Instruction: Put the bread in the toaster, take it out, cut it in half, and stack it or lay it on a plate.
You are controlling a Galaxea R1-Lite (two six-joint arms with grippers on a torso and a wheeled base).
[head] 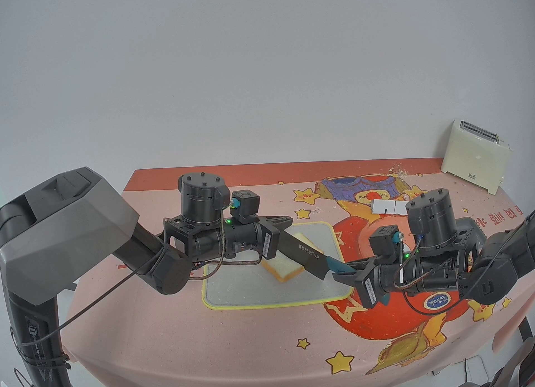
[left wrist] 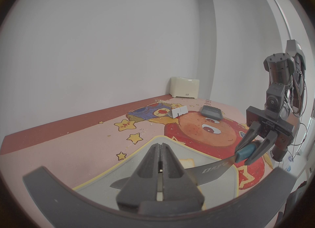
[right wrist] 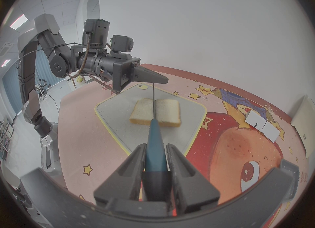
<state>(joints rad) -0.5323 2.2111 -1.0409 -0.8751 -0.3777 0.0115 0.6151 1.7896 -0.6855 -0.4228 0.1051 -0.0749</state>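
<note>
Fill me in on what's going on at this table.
The right gripper holds a knife by its teal handle, blade laid across a bread slice on the cutting board. The left gripper, shut, is at the blade's far end. Whether the slice is cut through can't be told. The toaster stands back at the right.

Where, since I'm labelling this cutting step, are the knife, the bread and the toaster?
knife (right wrist: pixel 154 140): right wrist view, on its blue handle.
bread (right wrist: pixel 169 108): right wrist view, on the slice's top face.
toaster (head: pixel 473 159): head view, on its cream front wall.
</note>
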